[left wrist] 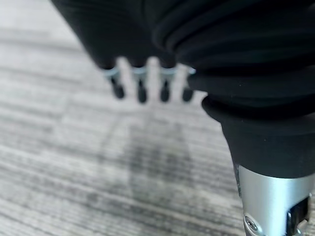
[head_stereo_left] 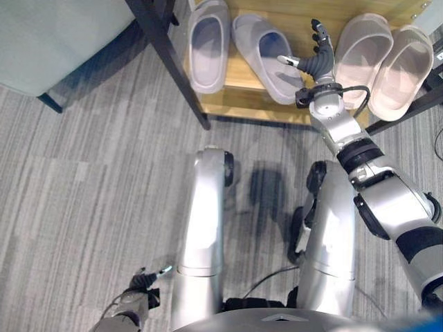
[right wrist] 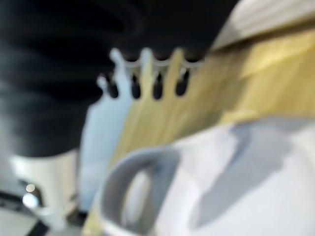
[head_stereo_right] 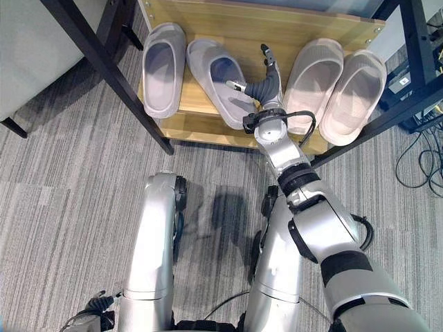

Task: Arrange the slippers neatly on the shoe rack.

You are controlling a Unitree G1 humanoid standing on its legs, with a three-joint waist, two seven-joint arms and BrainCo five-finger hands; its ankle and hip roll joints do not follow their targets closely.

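Currently all four slippers sit on the wooden shelf of the shoe rack (head_stereo_left: 242, 104), so the placing appears largely complete. The pink pair, left pink slipper (head_stereo_left: 363, 55) and right pink slipper (head_stereo_left: 401, 69), lies side by side, touching and parallel, toes pointing inward on the shelf; this pair reads as tidy.

The grey pair is less orderly. The left grey slipper (head_stereo_left: 208, 45) lies straight, while the right grey slipper (head_stereo_left: 266, 55) is angled, its heel end swung toward the pink pair and overhanging the front edge of the shelf. Judged from this, what remains is to square that slipper against its mate and push it back.

The right hand (head_stereo_left: 317, 61) hovers over the shelf between the angled grey slipper and the left pink slipper, fingers extended and relaxed, thumb spread toward the grey slipper, holding nothing. Whether the thumb touches that slipper cannot be told. The right wrist view shows straight fingers above the wood with the grey slipper close below.

The left hand (head_stereo_left: 142, 282) hangs low by the carpeted floor (head_stereo_left: 83, 194), fingers straight, idle and empty.
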